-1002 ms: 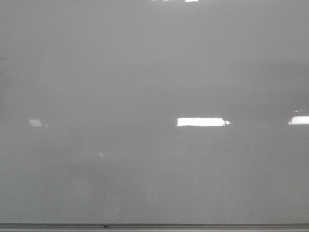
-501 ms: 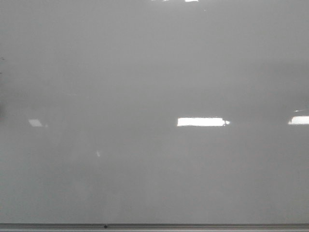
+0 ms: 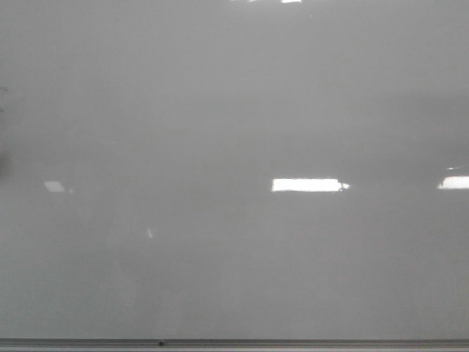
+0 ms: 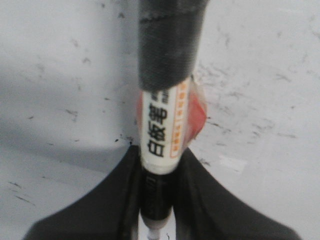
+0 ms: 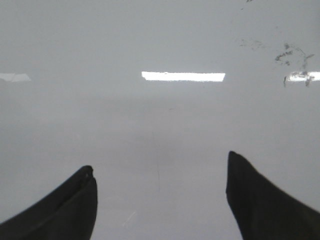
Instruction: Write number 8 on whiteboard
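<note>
A: Item 1, surface: whiteboard [image 3: 234, 110], glossy pale grey, fills front view; frame strip along its lower edge. Glare patches [image 3: 306, 185] only. No arm in front view.

B: The number 8?

A: Not found. No drawn loop in any view, so judged not yet written. Old smudges [image 5: 292, 52] in right wrist view are residue, not a digit.

B: Left side, pls.

A: Item 2, left gripper [image 4: 157, 200]: jaws closed on marker [image 4: 162, 120], white label w/ black print, dark tape-wrapped upper barrel, red bit behind. Board w/ scuff marks just beyond it.

B: Axis?

A: Marker's long axis runs straight out from between the jaws toward the board. Tip hidden; contact w/ board can't be told.

B: Right?

A: Item 3, right gripper [image 5: 160, 200]: jaws wide apart, nothing held, facing bare board.

B: Which arm for the stroke?

A: Left, judged: only it has the pen, board dead ahead of the nib.
</note>
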